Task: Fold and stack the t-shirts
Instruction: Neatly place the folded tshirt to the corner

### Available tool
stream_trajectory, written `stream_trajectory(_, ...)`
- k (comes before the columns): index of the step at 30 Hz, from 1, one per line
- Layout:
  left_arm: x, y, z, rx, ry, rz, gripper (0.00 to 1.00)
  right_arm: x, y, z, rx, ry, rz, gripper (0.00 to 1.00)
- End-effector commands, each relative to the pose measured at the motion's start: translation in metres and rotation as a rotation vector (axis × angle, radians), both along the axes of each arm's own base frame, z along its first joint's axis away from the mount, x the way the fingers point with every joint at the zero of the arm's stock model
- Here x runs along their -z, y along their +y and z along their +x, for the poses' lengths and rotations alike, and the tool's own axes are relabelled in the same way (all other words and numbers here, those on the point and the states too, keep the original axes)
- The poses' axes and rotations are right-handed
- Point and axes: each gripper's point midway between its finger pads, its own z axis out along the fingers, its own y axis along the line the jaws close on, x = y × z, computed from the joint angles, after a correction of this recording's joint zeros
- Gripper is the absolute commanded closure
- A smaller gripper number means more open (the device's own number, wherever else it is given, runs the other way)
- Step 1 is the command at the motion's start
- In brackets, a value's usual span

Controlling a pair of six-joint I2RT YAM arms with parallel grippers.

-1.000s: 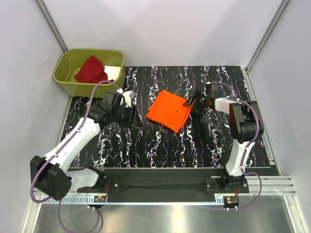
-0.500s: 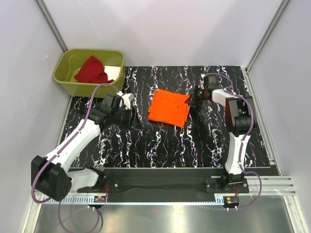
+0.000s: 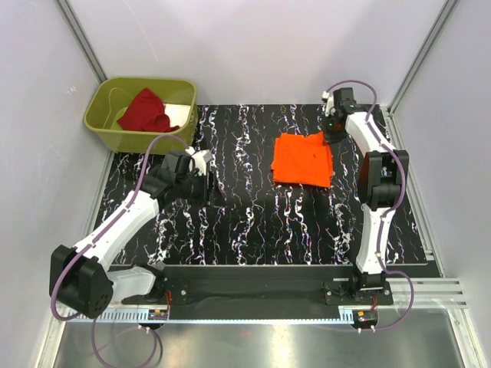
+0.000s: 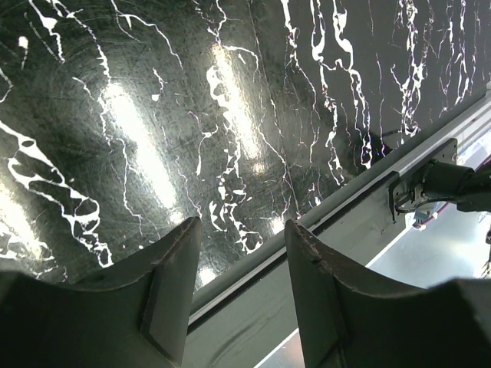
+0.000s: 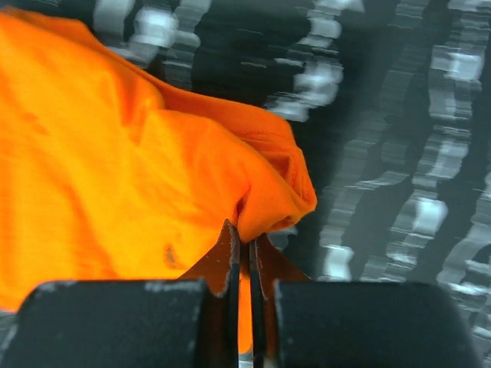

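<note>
The folded orange t-shirt (image 3: 303, 159) lies on the black marbled table (image 3: 253, 222), right of centre. My right gripper (image 3: 330, 136) is at its far right corner, shut on a pinch of the orange cloth (image 5: 268, 203); the wrist view is blurred. The dark red t-shirt (image 3: 144, 112) lies crumpled in the olive-green bin (image 3: 103, 126) at the back left. My left gripper (image 3: 217, 192) hovers over the table's left half, open, with nothing between its fingers (image 4: 173, 287).
The table's metal front rail (image 4: 360, 188) shows past the left fingers. Grey walls close in on the left, back and right. The right arm's upright link (image 3: 378, 207) stands near the table's right edge.
The right gripper shut on the orange shirt's corner and dragged the shirt right and toward the back. The left arm stayed nearly still.
</note>
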Motion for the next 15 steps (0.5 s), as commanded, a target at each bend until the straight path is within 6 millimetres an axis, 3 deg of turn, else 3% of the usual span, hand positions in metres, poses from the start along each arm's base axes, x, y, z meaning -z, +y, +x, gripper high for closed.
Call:
stream_trajectory(1,0.001,-0.008,0.008,0.039,-0.031,-0.034,0.48,-0.002,-0.067,0.006,-0.031,-0.014,-0.206,1.0)
stream_trajectory(3,0.007,-0.008,0.009,0.045,-0.017,-0.026,0.48,-0.004,-0.077,0.015,-0.031,-0.04,-0.257,1.0)
stream_trajectory(4,0.008,-0.01,0.01,0.05,-0.017,-0.026,0.48,-0.007,-0.104,0.019,0.005,-0.052,-0.298,1.0)
stream_trajectory(6,0.015,-0.01,0.011,0.058,-0.003,-0.017,0.48,-0.004,-0.121,0.031,0.015,-0.057,-0.334,1.0)
stream_trajectory(11,0.031,-0.012,0.013,0.07,0.021,-0.007,0.48,-0.014,-0.185,0.065,0.084,-0.123,-0.489,1.0)
stream_trajectory(15,0.04,-0.013,0.015,0.078,0.048,0.007,0.48,-0.023,-0.221,0.089,0.17,-0.203,-0.524,1.0)
